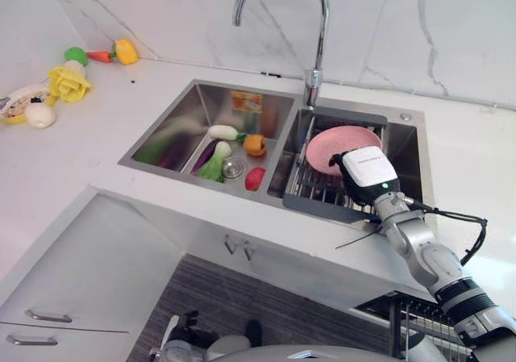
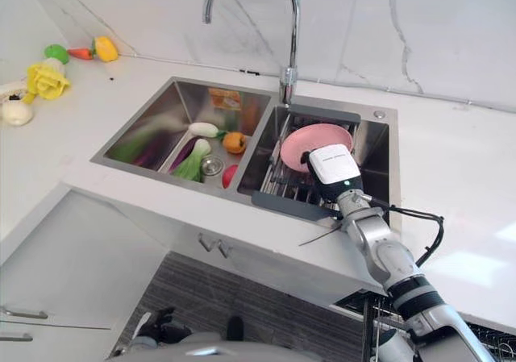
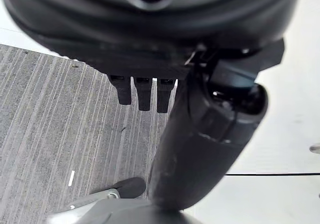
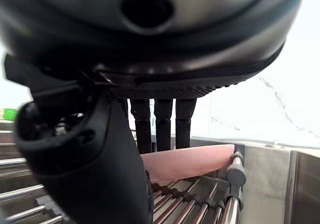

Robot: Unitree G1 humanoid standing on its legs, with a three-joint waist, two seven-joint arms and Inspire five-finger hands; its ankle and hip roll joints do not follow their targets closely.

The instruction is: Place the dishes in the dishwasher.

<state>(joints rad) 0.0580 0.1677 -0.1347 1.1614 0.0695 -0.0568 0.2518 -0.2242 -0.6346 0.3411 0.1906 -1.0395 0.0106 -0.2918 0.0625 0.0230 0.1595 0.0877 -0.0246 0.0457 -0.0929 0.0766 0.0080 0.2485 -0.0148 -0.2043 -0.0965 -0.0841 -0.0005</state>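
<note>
A pink plate [image 1: 337, 146] leans in the wire dish rack [image 1: 310, 189] that sits in the right basin of the sink. My right hand [image 1: 367, 171] hangs over the plate's near edge. In the right wrist view its fingers [image 4: 162, 124] reach straight down behind the plate [image 4: 197, 161], with the thumb [image 4: 85, 159] on the near side. The fingers are not curled round the plate. My left hand [image 3: 142, 92] hangs low over the grey floor, fingers straight and empty.
The left basin [image 1: 173, 128] holds several toy vegetables [image 1: 216, 160]. A tall faucet [image 1: 313, 31] rises behind the sink. More toy food [image 1: 68, 80] lies on the counter at far left. Drawers [image 1: 48, 318] stand below left; a wire rack [image 2: 379, 314] shows under the counter at lower right.
</note>
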